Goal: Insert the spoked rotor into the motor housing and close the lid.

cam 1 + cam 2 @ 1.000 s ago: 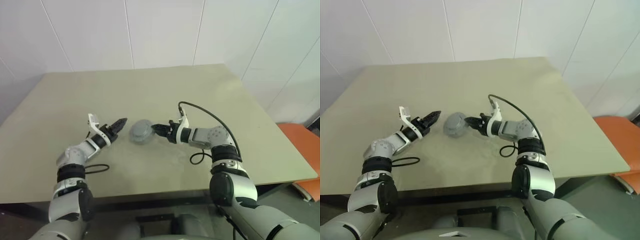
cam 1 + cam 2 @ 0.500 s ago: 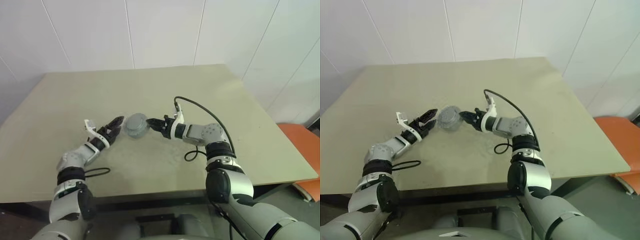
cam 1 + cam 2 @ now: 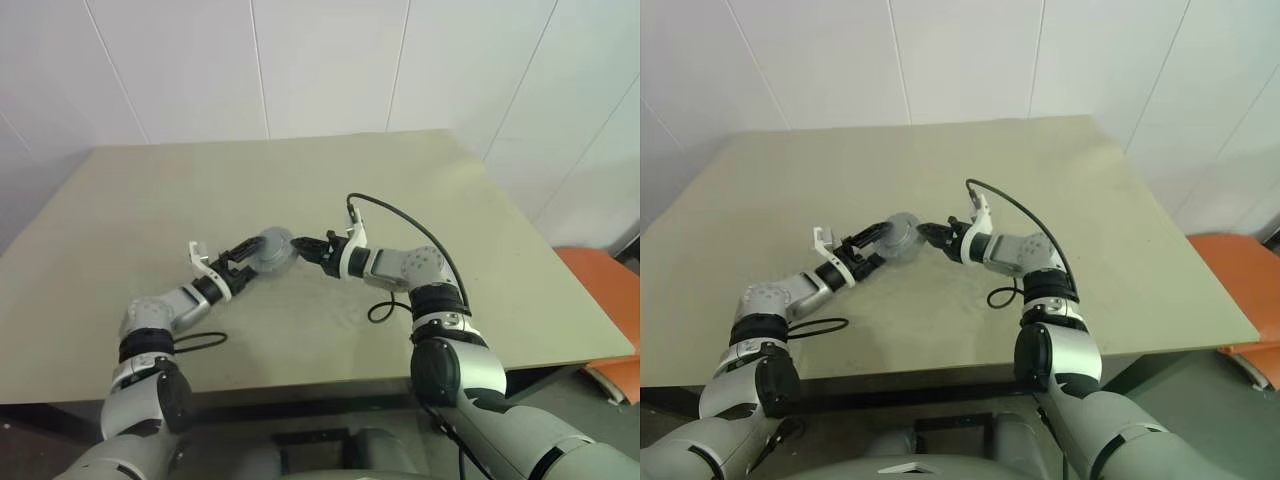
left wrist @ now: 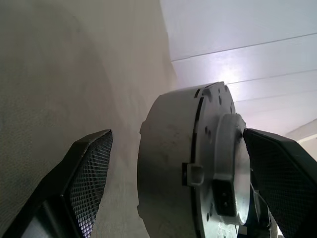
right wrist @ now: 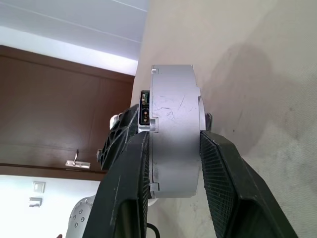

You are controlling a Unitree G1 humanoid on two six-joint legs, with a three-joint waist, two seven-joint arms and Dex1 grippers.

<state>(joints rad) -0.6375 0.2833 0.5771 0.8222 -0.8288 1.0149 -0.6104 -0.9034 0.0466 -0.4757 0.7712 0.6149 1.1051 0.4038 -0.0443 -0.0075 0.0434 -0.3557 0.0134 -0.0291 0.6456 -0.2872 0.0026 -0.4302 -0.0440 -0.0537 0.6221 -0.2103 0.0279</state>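
Motor housing held on edge above the table, between both grippers.

Near side: left gripper [image 3: 243,262] reaches in from the left with its fingers [image 4: 89,168] spread wide, one on each side of the motor housing [image 3: 272,252] and only the left one clear of it in the left wrist view. The housing stands on its rim, its flat faces turned sideways and its axis roughly level; whether its lower edge touches the table [image 3: 420,180] is hard to judge. Right gripper [image 5: 173,163], coming from the opposite side, is clamped across the housing's thickness, one pad on each flat face. A small connector block [image 5: 145,117] sits on the rim. Beyond, bare tabletop and white wall panels.
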